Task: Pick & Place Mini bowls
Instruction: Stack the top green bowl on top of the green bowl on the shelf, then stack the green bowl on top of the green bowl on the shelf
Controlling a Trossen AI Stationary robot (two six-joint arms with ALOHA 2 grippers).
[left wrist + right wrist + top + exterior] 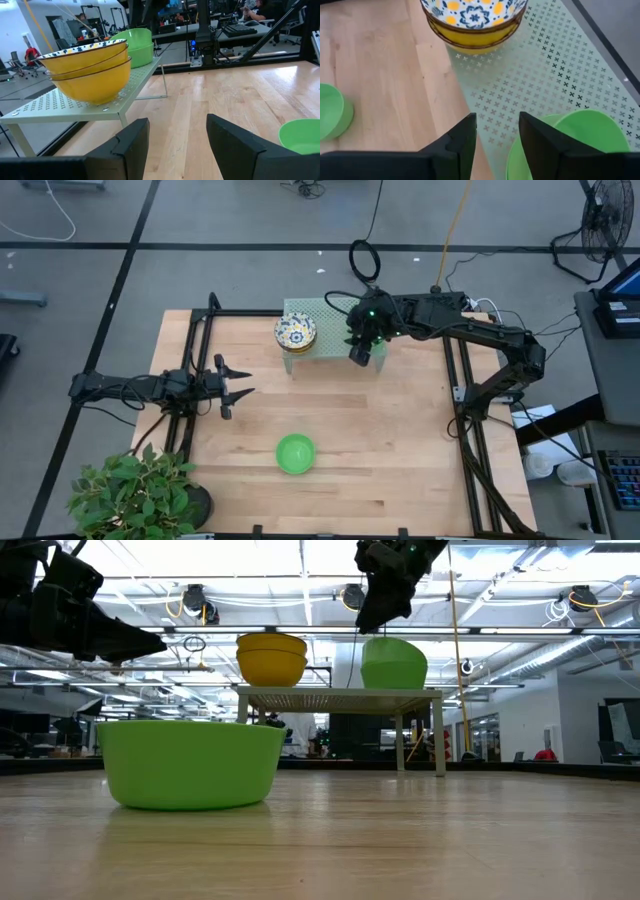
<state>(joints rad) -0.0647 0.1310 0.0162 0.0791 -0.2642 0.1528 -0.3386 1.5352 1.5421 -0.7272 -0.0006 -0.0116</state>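
Right gripper, fingers parted and empty, hovers above the stacked green bowls on the rack (patterned stack beside). Left gripper, open, waits apart.

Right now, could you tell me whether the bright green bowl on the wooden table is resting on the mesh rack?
No, the bright green bowl sits on bare wood, apart from the pale mesh rack.

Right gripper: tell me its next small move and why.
Probably lower the right gripper onto the green bowls stacked on the mesh rack. Its fingers stand open just above the stack's rim, holding nothing, and one green bowl already sits on the table.
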